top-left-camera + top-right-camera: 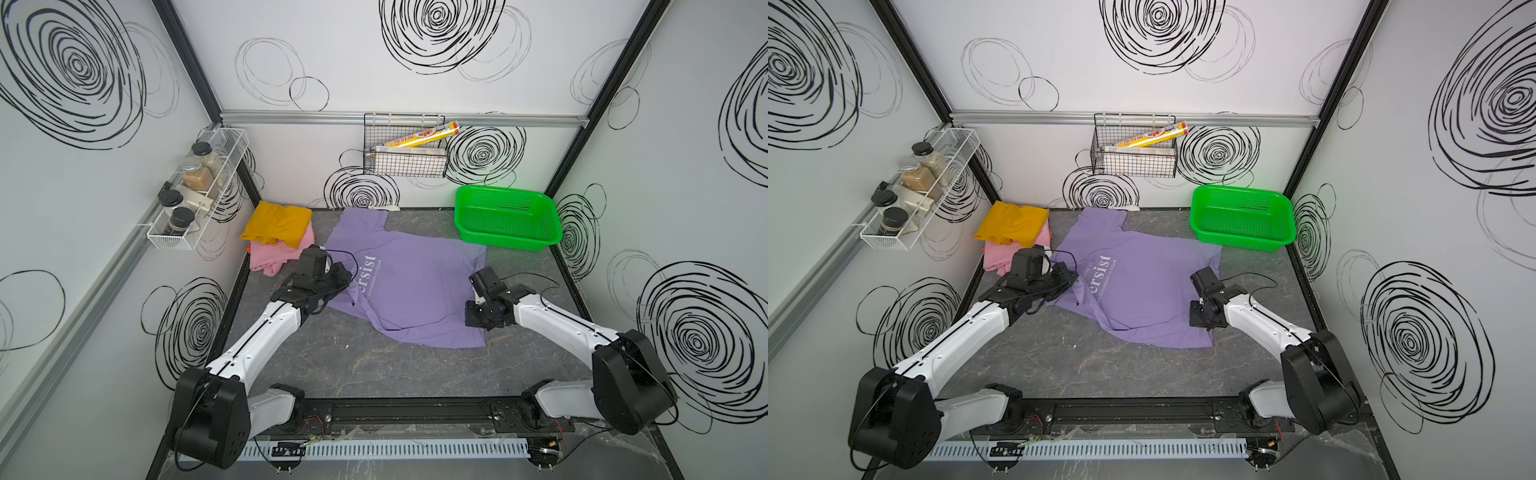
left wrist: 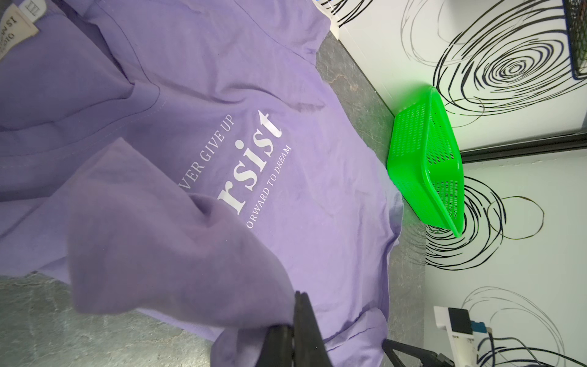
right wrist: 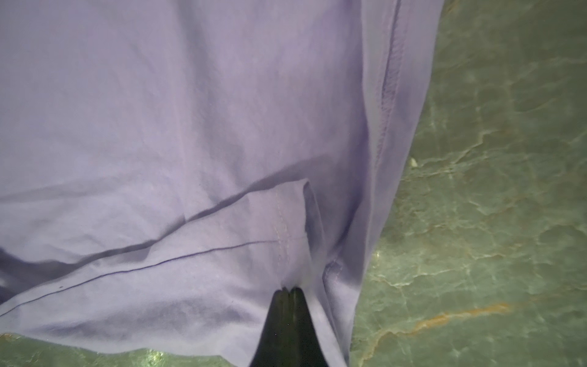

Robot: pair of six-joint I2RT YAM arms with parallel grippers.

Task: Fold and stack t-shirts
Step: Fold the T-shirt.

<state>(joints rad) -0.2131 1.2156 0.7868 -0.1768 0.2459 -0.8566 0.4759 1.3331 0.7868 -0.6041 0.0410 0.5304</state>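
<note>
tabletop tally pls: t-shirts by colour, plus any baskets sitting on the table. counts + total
lavender t-shirt: 1
mustard-yellow t-shirt: 1
pink t-shirt: 1
green basket: 1
Total: 4

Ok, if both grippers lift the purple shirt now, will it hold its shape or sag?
Probably sags: the purple shirt drapes limply from the left gripper in its wrist view. Likely light: the fabric looks thin. Its hem, creased at the right gripper, may bunch.
</note>
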